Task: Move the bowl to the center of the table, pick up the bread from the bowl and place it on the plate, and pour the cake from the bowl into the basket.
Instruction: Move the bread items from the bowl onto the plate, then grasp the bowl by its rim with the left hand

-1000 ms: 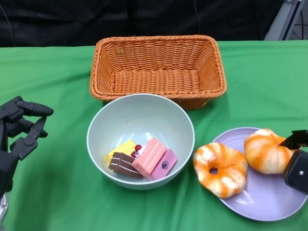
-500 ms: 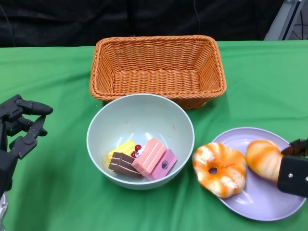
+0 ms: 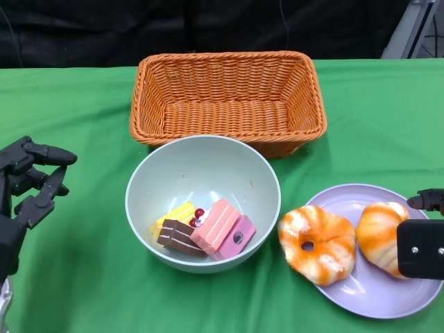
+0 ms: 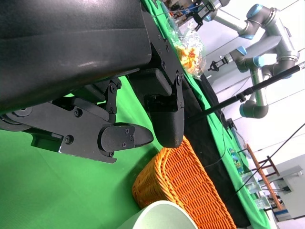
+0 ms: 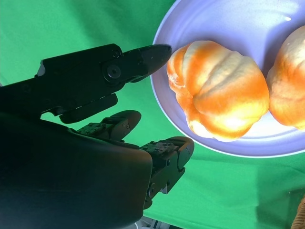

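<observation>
The pale green bowl (image 3: 201, 173) stands mid-table holding several cake pieces (image 3: 208, 232); its rim (image 4: 162, 217) shows in the left wrist view. Right behind it sits the orange wicker basket (image 3: 227, 97) (image 4: 186, 186), which has nothing inside. On the lilac plate (image 3: 378, 295) (image 5: 228, 24) lie a ring-shaped bread (image 3: 317, 243) (image 5: 293, 86) and a round bun (image 3: 378, 236) (image 5: 224, 90). My right hand (image 3: 422, 246) (image 5: 95, 133) hovers at the plate's right side, fingers (image 5: 119, 64) apart and empty, one tip close to the bun. My left hand (image 3: 24, 187) (image 4: 119, 109) stays closed, left of the bowl.
Green cloth covers the table. The plate reaches near the table's front right edge. Beyond the table's far end, the left wrist view shows other robot arms (image 4: 257, 28) and clutter.
The round bun has dropped lower onto the plate beside the ring bread. My right hand has shifted slightly left and no longer holds it. The left hand has barely moved.
</observation>
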Tool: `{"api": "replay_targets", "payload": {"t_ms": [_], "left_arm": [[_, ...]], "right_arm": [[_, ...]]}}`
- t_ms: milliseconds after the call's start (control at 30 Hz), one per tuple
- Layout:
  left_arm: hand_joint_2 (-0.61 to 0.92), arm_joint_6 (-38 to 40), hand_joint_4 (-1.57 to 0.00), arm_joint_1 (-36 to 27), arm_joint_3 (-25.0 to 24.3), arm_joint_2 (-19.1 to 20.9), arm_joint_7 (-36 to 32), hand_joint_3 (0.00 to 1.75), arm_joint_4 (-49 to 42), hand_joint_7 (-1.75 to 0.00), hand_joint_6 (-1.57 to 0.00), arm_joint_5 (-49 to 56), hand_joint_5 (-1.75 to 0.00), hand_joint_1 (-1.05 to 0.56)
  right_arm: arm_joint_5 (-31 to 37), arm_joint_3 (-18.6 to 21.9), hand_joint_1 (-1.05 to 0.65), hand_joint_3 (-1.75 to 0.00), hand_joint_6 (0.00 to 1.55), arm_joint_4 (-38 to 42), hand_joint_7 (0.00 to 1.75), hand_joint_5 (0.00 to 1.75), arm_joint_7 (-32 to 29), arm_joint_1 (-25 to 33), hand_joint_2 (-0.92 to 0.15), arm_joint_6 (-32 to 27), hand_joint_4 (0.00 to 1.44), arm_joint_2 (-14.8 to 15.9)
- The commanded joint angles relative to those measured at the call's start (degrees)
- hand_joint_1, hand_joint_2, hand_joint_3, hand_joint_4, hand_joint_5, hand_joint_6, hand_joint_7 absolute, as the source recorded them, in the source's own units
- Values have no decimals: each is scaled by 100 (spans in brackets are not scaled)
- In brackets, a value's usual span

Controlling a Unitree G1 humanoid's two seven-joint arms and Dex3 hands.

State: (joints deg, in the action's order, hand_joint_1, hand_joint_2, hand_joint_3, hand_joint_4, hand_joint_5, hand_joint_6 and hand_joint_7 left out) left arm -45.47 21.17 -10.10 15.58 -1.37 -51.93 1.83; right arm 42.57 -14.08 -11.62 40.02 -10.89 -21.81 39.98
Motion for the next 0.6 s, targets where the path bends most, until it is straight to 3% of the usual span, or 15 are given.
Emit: {"api": "replay_targets", "payload": {"t_ms": [33, 200, 267, 367, 433, 500, 600], "left_arm": [[92, -7, -73, 9, 6, 46, -80, 42, 31, -102, -76, 43, -142, -13], [92, -6, -73, 6, 23, 51, -92, 42, 36, -103, -75, 42, -143, -13], [92, -37, -73, -13, 30, 59, -93, 42, 51, -104, -76, 48, -143, -14], [92, -42, -74, -35, 43, 64, -113, 42, 75, -104, -77, 67, -143, -15], [92, -30, -74, -52, 52, 66, -133, 42, 99, -105, -76, 90, -143, -15], [92, -7, -74, -66, 46, 42, -90, 42, 120, -106, -76, 39, -143, -14], [92, -25, -74, -63, 47, 30, -51, 42, 112, -107, -76, 1, -143, -14]], "right_arm": [[13, 108, -61, 0, 23, -215, 1, 1, 187, 31, -88, -61, 48, 219], [14, 118, -62, 0, 23, -263, 0, 1, 229, 40, -88, -87, 48, 239], [-736, 753, -61, 0, 25, -949, 1, 2, 421, 141, -89, -362, 50, 4], [-1417, 1179, -60, 0, 27, -1401, 2, 2, 629, 191, -89, -489, 52, -4], [-1818, 1370, -66, -3, 24, -1559, 1, 1, 785, 186, -91, -460, 50, 85], [-2819, 1825, -66, -4, 19, -1564, 0, 1, 1217, 71, -92, -610, 42, 18], [-3739, 2169, -66, -4, 17, -1499, 0, 0, 1453, -26, -92, -772, 37, 14]]}}
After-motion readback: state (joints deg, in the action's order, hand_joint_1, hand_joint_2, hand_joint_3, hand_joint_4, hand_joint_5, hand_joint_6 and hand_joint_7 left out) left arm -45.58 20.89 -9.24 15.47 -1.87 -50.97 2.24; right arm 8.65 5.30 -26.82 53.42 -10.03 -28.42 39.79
